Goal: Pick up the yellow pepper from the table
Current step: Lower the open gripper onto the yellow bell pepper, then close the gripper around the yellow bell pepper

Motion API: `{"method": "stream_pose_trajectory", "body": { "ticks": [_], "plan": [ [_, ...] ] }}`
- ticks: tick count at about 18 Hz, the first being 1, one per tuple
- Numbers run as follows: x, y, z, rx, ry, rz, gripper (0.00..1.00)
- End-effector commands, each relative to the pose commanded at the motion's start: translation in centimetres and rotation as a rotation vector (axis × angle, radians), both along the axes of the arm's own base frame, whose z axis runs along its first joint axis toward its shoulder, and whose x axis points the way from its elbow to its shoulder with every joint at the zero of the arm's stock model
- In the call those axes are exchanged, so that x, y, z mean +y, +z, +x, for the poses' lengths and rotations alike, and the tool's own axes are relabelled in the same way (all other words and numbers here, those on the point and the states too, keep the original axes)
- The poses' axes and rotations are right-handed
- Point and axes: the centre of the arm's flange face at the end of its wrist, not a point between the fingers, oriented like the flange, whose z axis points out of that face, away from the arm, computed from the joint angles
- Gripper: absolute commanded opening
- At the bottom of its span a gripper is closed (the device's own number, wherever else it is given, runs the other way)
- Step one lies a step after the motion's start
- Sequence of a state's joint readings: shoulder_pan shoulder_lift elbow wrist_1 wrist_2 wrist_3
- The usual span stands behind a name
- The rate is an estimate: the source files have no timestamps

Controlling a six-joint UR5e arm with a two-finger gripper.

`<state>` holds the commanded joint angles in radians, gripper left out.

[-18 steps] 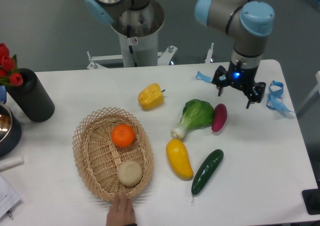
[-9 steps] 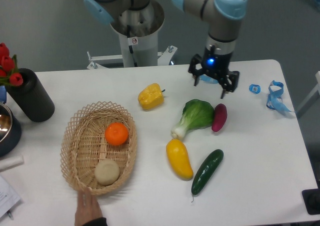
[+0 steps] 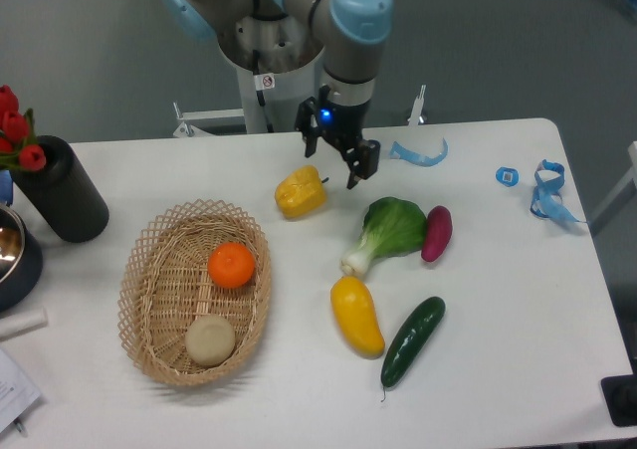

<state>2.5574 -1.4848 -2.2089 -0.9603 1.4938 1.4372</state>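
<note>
Now the gripper (image 3: 333, 165) has swung leftward across the table (image 3: 518, 300) from the far right, and hangs just above and right of the yellow pepper (image 3: 300, 192), fingers apart, nothing held. Pepper lies untouched, right of the basket (image 3: 195, 292). Approach nearly aligned; descent and closing remain.

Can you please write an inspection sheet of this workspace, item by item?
Surface: white table, fruits and vegetables spread on it.
Job's things: yellow pepper lies free on the table.
Clutter: basket holding orange and a pale round item; bok choy, yellow squash, cucumber, blue tape pieces, black vase.
Tool: tool open, just right of and above the pepper, holding nothing.
Cables: black cable behind the table, by the robot's stand.
Surroundings: grey floor, robot base behind.
</note>
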Motion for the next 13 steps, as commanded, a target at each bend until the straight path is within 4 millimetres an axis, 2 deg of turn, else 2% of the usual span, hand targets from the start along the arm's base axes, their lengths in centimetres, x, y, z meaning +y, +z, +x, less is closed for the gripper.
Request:
{"method": "stream_pose_trajectory", "body": {
  "ticks": [2, 6, 13],
  "plan": [
    [0.9, -0.8, 1.2, 0.009, -0.050, -0.045, 1.00],
    [2.3, -3.3, 2.0, 0.007, -0.101, -0.138, 1.00],
    [4.2, -6.5, 2.0, 0.016, -0.108, -0.186, 1.00]
  ]
}}
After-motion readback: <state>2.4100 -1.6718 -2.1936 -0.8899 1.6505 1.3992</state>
